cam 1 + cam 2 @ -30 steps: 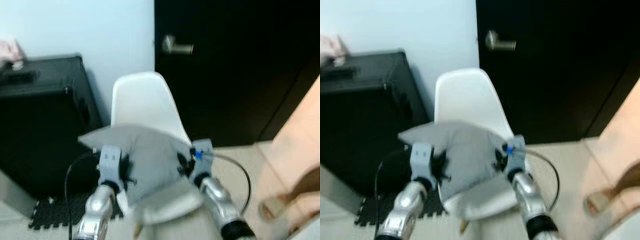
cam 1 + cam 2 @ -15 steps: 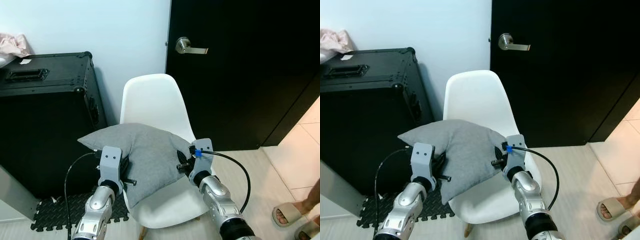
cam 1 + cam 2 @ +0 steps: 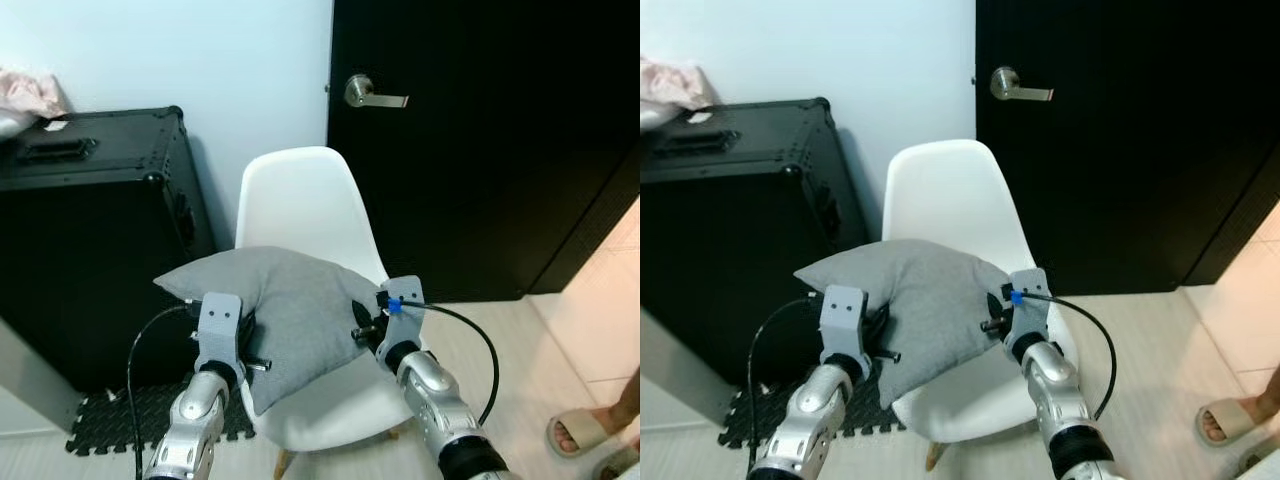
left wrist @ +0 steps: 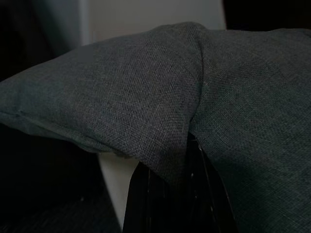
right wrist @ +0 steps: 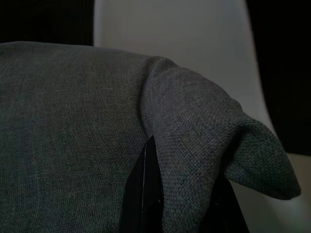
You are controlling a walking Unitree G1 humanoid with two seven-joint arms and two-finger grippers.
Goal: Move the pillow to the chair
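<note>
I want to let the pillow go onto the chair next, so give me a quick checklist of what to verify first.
1. Left gripper has the pillow: ok, cloth is folded over its fingers in the left wrist view.
2. Right gripper has the pillow: ok, cloth is bunched around its fingers.
3. Pillow is above the chair seat: ok, it hangs in front of the backrest.
4. Pillow already rests on the seat: cannot tell, its underside is hidden.
5. Seat is free to receive it: ok where visible.
6. Person's foot on the floor to the robot's right: ok, apart from the chair.
</note>
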